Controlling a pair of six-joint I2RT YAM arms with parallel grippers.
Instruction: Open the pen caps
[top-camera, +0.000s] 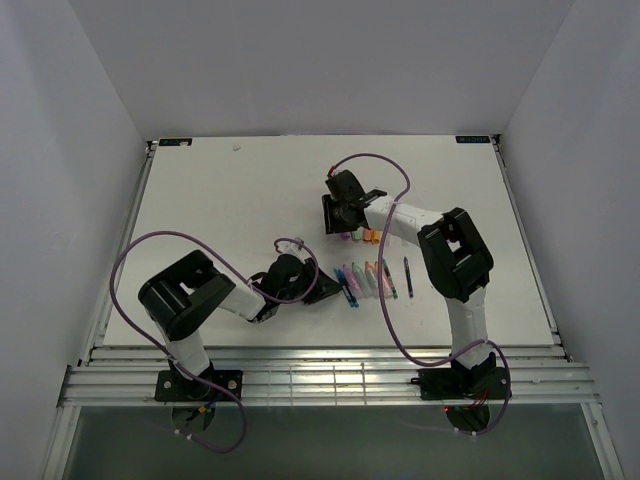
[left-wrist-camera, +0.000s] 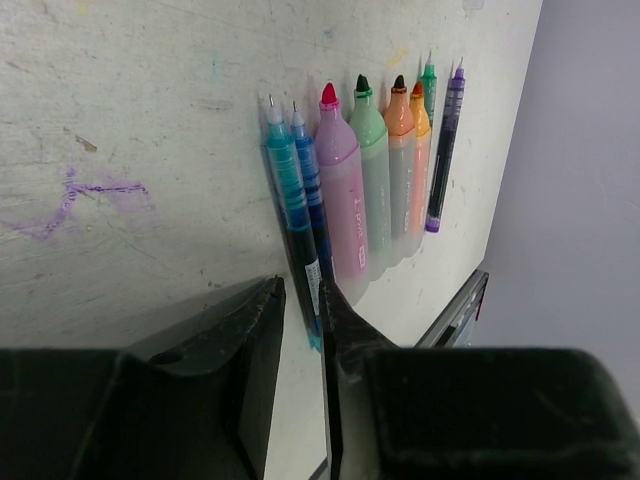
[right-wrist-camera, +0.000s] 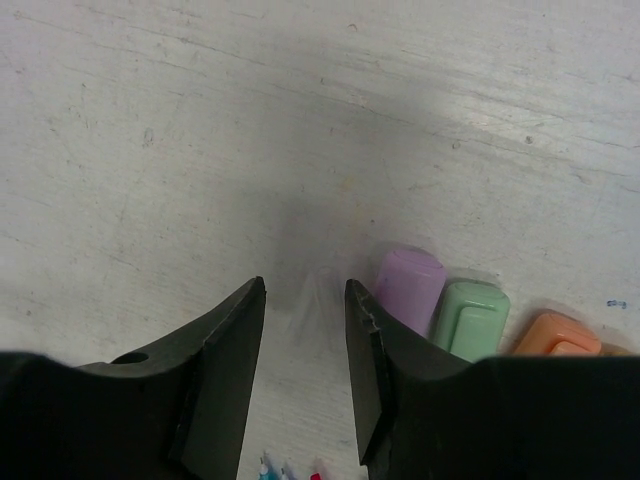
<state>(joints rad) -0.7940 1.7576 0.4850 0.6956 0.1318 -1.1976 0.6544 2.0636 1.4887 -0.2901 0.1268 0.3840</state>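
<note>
The pens lie side by side with bare tips: two slim blue pens (left-wrist-camera: 287, 185), a pink marker (left-wrist-camera: 342, 190), a mint green one (left-wrist-camera: 373, 170), an orange one (left-wrist-camera: 400, 160) and thin dark ones (left-wrist-camera: 445, 150). My left gripper (left-wrist-camera: 300, 290) sits low at their rear ends, its jaws narrowly apart. The blue pen's end lies loose beside the right finger. The pen caps stand apart: purple (right-wrist-camera: 410, 285), green (right-wrist-camera: 472, 315), orange (right-wrist-camera: 555, 335). My right gripper (right-wrist-camera: 304, 287) is open over a faint see-through cap (right-wrist-camera: 335, 290) beside them. From above, the caps (top-camera: 362, 238) are under the right gripper (top-camera: 345, 230).
The row of pens (top-camera: 372, 278) lies mid-table between the arms, with the left gripper (top-camera: 325, 290) at its left end. The white table (top-camera: 220, 200) carries faint pen marks (left-wrist-camera: 70, 200). Purple cables loop over both arms. The table's near edge (left-wrist-camera: 455, 315) lies in front of the pens.
</note>
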